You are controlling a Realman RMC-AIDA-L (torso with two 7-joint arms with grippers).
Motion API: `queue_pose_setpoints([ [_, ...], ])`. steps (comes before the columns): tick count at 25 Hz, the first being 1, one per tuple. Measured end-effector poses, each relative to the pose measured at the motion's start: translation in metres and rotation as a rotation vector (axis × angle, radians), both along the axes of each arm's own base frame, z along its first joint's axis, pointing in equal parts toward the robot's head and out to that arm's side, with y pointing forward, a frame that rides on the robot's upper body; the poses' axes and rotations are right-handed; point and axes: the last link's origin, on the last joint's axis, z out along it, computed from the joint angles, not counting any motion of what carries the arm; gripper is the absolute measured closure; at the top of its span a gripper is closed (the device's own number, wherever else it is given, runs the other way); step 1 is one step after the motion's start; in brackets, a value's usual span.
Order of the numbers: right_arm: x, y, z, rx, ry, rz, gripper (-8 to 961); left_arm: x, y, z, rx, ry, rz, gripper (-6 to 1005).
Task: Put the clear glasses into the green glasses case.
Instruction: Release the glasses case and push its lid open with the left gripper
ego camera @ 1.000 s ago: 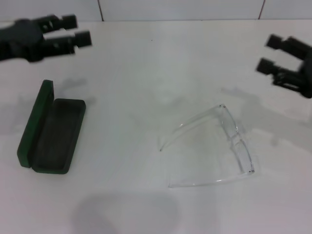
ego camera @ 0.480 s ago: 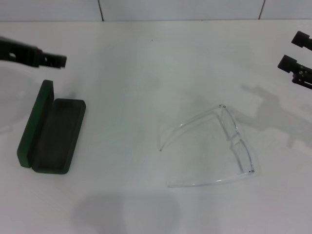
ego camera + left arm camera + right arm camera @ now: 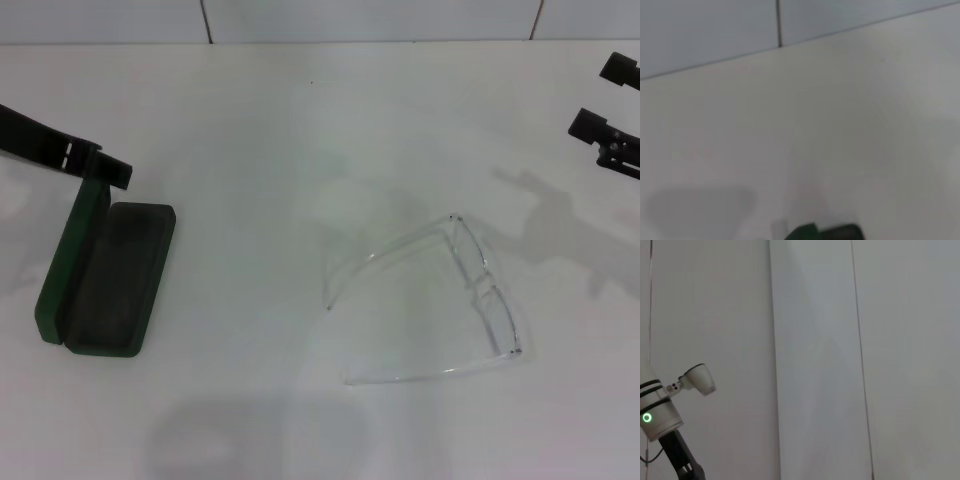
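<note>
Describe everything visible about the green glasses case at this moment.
The green glasses case is a dark green oblong hard shell with rounded corners, lying open on the white table at the robot's left. Its lid stands nearly upright along the outer long side; the tray lies flat, showing dark grey-green lining and nothing inside. The left gripper is at the far end of the lid's top edge; contact cannot be confirmed. The clear glasses lie well apart, to the right. The left wrist view shows only a green sliver.

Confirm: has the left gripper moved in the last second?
Yes. The left gripper dropped from the far table edge down to the green glasses case's raised lid.
</note>
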Motion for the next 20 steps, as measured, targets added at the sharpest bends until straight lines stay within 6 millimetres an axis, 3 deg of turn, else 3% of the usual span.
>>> queue_pose_setpoints([
  [6, 0.004, -0.002, 0.008, 0.083, 0.021, -0.007, 150, -0.016, 0.006, -0.012, -0.040, 0.021, 0.090, 215],
  [20, 0.004, -0.003, 0.004, 0.088, 0.026, -0.009, 150, -0.047, 0.008, -0.025, -0.086, 0.031, 0.202, 222],
])
